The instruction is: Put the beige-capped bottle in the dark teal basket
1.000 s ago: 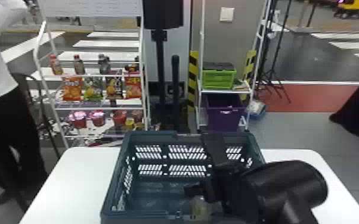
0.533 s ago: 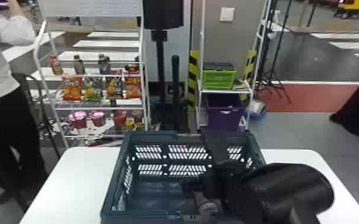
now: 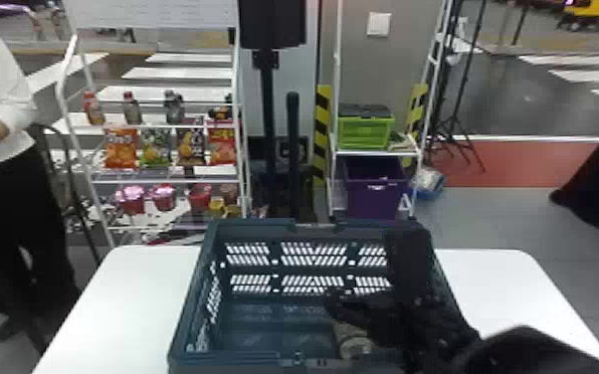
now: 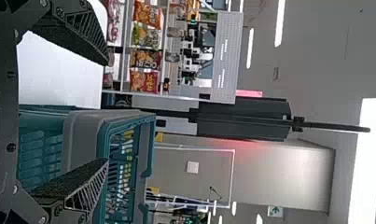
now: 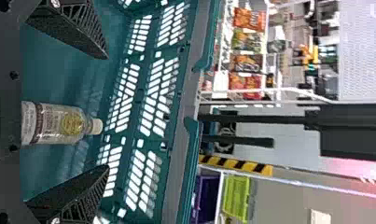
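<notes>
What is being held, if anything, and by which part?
Nothing: left tool and right tool are open; the beige-capped bottle is in the dark teal basket, touching neither.

A white worktop (image 3: 124, 303) carries a dark teal basket (image 3: 253, 227), which stands upright on it with its open top facing up. The worktop's smooth, plain surface spreads out to the left and right of the basket, and its rounded far corners lie on either side of it. The basket hides the middle of the worktop's far edge. Slotted openings run through the basket's far wall and left wall.
</notes>
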